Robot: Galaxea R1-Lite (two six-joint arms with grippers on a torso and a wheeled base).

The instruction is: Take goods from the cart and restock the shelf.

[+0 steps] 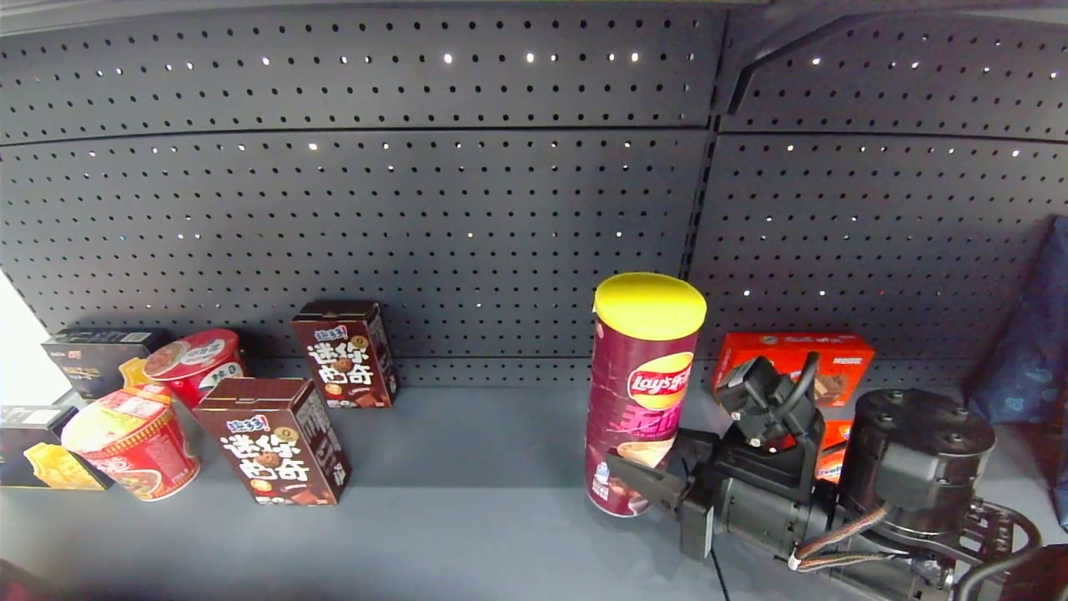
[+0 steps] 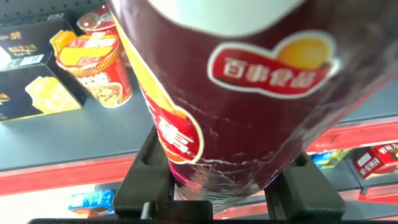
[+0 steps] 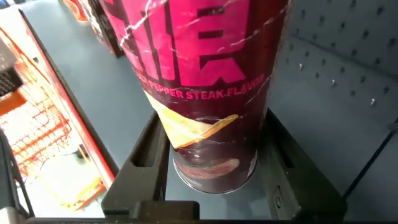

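A maroon chips can with a yellow lid stands upright on the dark shelf, right of centre. My right gripper is shut on its lower part from the front right. In the right wrist view the can fills the space between the black fingers, its base on the shelf. In the left wrist view a second maroon chips can lies tilted in my left gripper, which is shut on it in front of the shelf's red edge.
Two brown cookie boxes, two red noodle cups and black boxes stand at the left. An orange box and a blue bag are at the right. An orange cart basket sits below.
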